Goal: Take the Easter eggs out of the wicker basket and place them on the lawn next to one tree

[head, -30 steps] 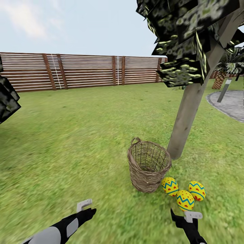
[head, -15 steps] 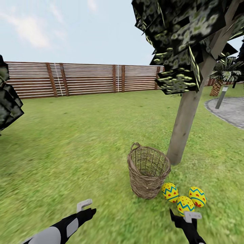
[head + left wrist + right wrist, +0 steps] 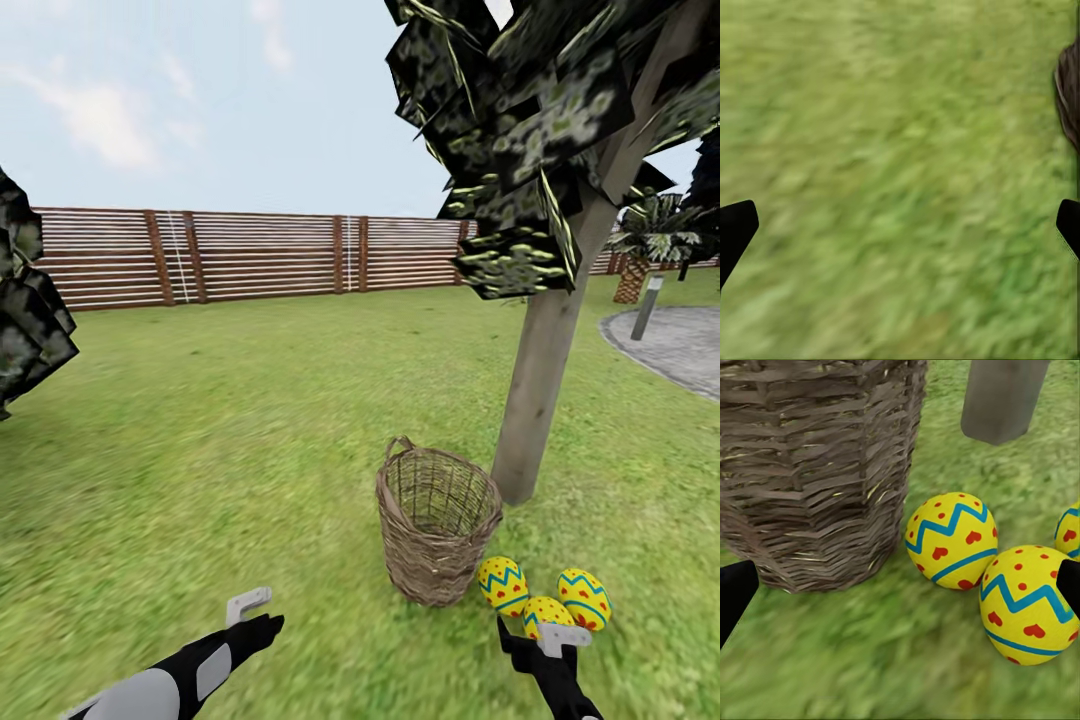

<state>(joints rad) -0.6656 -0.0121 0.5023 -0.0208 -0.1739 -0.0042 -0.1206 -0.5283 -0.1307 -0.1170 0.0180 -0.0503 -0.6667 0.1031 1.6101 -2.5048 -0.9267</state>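
Note:
The wicker basket (image 3: 438,525) stands upright on the lawn (image 3: 220,430), and no egg shows inside it. Three Easter eggs (image 3: 502,585) (image 3: 547,610) (image 3: 584,597) lie on the grass just to its right, close to the foot of the tree (image 3: 535,400). My right gripper (image 3: 540,635) hovers open just in front of the eggs. Its wrist view looks at the basket (image 3: 825,472), two eggs (image 3: 951,540) (image 3: 1027,604), the edge of the third egg (image 3: 1069,532) and the trunk (image 3: 1003,397). My left gripper (image 3: 255,615) is open over bare grass left of the basket (image 3: 1069,94).
A wooden slat fence (image 3: 250,255) closes off the far side of the lawn. A grey paved round area (image 3: 675,345) with a short post (image 3: 646,305) lies at the right, with a palm (image 3: 635,270) behind it. Dark foliage (image 3: 30,320) hangs at the left edge.
The head camera has tilted upward, so basket, eggs and tree sit lower in the picture. Eggs and basket keep their places; both grippers have moved with the camera.

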